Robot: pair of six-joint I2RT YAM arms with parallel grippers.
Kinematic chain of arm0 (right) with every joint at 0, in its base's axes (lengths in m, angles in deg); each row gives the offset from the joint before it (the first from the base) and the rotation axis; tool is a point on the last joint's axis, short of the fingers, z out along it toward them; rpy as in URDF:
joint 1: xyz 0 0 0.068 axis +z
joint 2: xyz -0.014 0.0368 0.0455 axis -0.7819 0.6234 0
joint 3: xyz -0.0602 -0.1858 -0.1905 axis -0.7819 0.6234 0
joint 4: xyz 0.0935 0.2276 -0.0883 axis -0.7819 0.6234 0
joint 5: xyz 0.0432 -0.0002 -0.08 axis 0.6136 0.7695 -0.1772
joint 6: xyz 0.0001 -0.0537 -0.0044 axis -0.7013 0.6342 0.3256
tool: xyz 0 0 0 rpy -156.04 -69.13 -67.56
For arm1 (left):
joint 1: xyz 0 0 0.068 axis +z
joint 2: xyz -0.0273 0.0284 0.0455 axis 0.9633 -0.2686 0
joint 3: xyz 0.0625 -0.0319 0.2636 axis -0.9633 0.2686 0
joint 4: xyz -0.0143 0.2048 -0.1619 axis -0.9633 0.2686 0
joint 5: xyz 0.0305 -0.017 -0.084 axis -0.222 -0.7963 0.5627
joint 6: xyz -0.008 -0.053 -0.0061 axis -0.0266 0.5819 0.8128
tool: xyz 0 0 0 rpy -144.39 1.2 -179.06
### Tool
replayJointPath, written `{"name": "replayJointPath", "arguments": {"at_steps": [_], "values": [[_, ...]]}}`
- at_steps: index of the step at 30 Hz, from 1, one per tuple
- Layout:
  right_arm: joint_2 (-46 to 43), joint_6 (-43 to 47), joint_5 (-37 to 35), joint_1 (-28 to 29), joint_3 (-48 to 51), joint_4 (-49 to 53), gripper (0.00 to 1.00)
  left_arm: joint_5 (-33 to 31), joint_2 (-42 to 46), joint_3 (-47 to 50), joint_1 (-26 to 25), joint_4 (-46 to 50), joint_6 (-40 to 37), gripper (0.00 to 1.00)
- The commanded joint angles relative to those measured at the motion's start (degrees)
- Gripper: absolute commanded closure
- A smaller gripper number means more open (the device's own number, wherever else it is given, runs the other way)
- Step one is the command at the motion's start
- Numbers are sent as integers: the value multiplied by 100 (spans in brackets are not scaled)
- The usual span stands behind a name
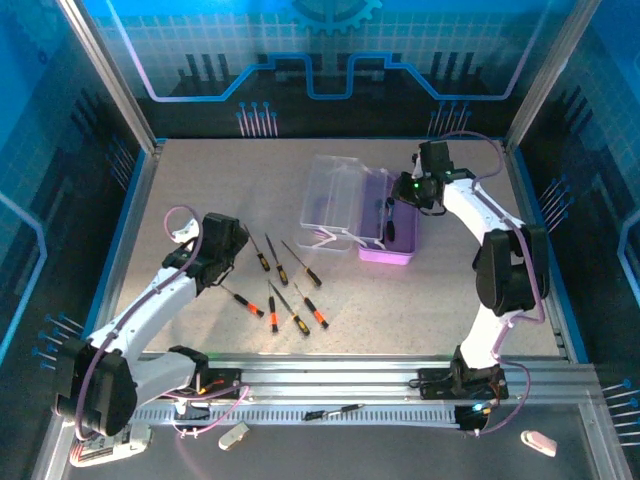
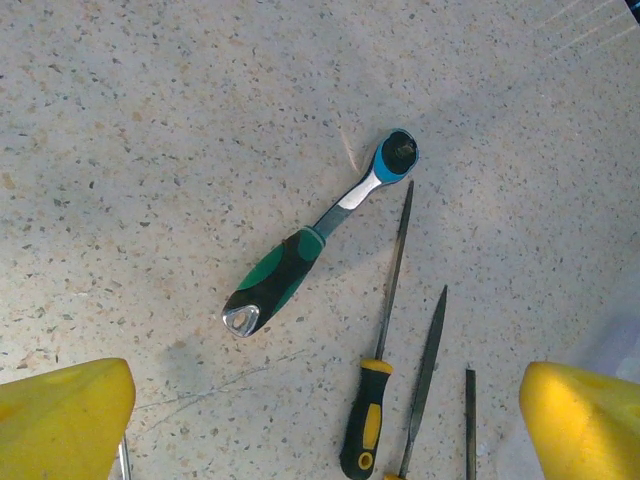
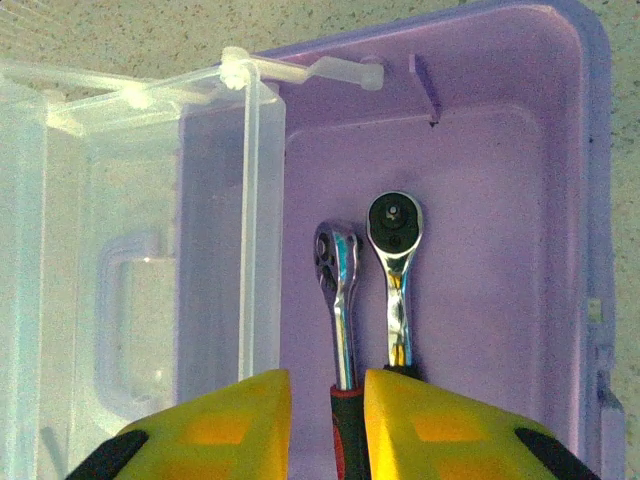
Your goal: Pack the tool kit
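Packing looks barely begun, judged from how things lie. The case sits open near the middle of the table (image 1: 430,310), its clear lid (image 1: 330,195) thrown back to the left and its purple base (image 3: 500,250) holding just two tools. One is a red ratchet (image 3: 337,270). The right gripper (image 3: 328,405) hangs over the base with its jaws part open above that tool's red-and-black handle, holding nothing. The other is a chrome ratchet (image 3: 394,275) lying just beside it, head toward the far wall, its handle hidden under a finger. The rest is outside the case. A green ratchet (image 2: 315,240) with a blue head lies on the table under the left gripper (image 2: 320,425), whose jaws stand wide apart with nothing between them. Near it, right of that gripper in the top view, some seven drivers (image 1: 290,308) with black-and-orange or yellow handles are scattered well apart from the case. One more driver (image 1: 335,411) lies on the front ledge between the arm bases. So most of the loading is left, I would say, and after it the lid must be swung over and shut. As for writing, no brand, label or lettering can be read on the tools or the case, and the handles are too small to tell.
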Motion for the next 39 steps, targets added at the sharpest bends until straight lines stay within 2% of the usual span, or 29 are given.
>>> {"name": "replayJointPath", "arguments": {"at_steps": [1, 10, 17, 20, 24, 31, 39], "values": [[-430, 89, -15, 30, 201, 127, 72, 175, -138, -188, 181, 100, -239, 1], [-1469, 117, 179, 70, 931, 4, 68, 717, -729, -497, 589, 7, -822, 5], [-2019, 4, 515, 247, 1546, -383, 66, 1126, -1414, -1057, 934, 528, -1431, 9], [-2102, -83, 604, 280, 1719, -560, 66, 1356, -1884, -1544, 1066, 991, -1721, 9], [-2091, -162, 648, 316, 1793, -672, 65, 1619, -2293, -1884, 1122, 1116, -2123, 18], [-2103, -252, 667, 402, 1894, -811, 64, 1598, -3082, -2763, 1122, 1753, -3064, 30], [-2323, -357, 587, 472, 2144, -893, 63, 1634, -3601, -2800, 1116, 1606, -3512, 35]]}}
